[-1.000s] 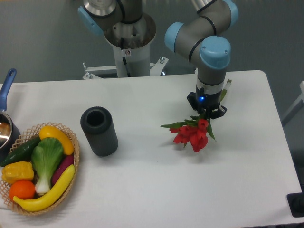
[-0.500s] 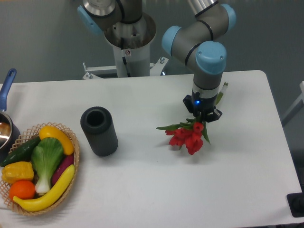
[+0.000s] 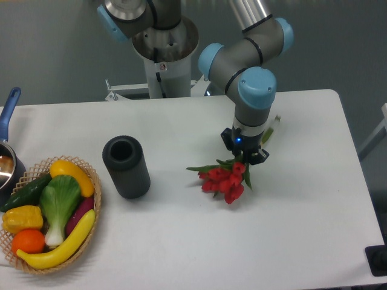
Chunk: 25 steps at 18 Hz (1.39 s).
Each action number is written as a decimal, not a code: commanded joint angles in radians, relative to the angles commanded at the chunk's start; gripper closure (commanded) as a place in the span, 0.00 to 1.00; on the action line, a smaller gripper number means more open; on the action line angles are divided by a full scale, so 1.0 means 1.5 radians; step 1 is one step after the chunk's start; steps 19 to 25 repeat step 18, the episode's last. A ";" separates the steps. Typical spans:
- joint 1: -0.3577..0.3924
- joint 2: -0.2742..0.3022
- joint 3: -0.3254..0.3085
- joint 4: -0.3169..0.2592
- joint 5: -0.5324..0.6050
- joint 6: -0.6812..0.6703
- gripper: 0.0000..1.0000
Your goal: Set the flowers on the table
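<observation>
A bunch of red tulips [image 3: 222, 180] with green leaves and stems hangs from my gripper [image 3: 243, 154], blooms pointing down-left over the middle right of the white table [image 3: 181, 241]. The green stem ends [image 3: 269, 128] stick out behind the wrist to the upper right. My gripper is shut on the stems, with its fingers mostly hidden by the flowers and the wrist. Whether the blooms touch the tabletop cannot be told. A dark cylindrical vase [image 3: 126, 167] stands upright left of the flowers, well apart from them.
A wicker basket [image 3: 48, 219] with bananas, an orange, a pepper and greens sits at the front left. A pot with a blue handle [image 3: 8, 115] is at the left edge. The robot base [image 3: 163, 54] stands behind the table.
My gripper has moved left and a little toward the front with the flowers still held. The vase and basket have not moved.
</observation>
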 joint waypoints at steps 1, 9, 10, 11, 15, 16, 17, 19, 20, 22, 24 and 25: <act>-0.001 0.000 0.000 0.001 0.000 -0.002 0.00; 0.010 0.025 0.008 0.013 0.008 0.009 0.00; 0.020 0.027 0.009 0.017 0.008 0.009 0.00; 0.033 0.029 0.014 0.017 0.007 0.010 0.00; 0.050 0.029 0.015 0.017 0.008 0.054 0.00; 0.053 0.029 0.014 0.017 0.008 0.062 0.00; 0.057 0.029 0.012 0.017 0.007 0.067 0.00; 0.059 0.029 0.011 0.017 0.007 0.070 0.00; 0.059 0.029 0.011 0.017 0.007 0.070 0.00; 0.059 0.029 0.011 0.017 0.007 0.070 0.00; 0.059 0.029 0.011 0.017 0.007 0.070 0.00; 0.059 0.029 0.011 0.017 0.007 0.070 0.00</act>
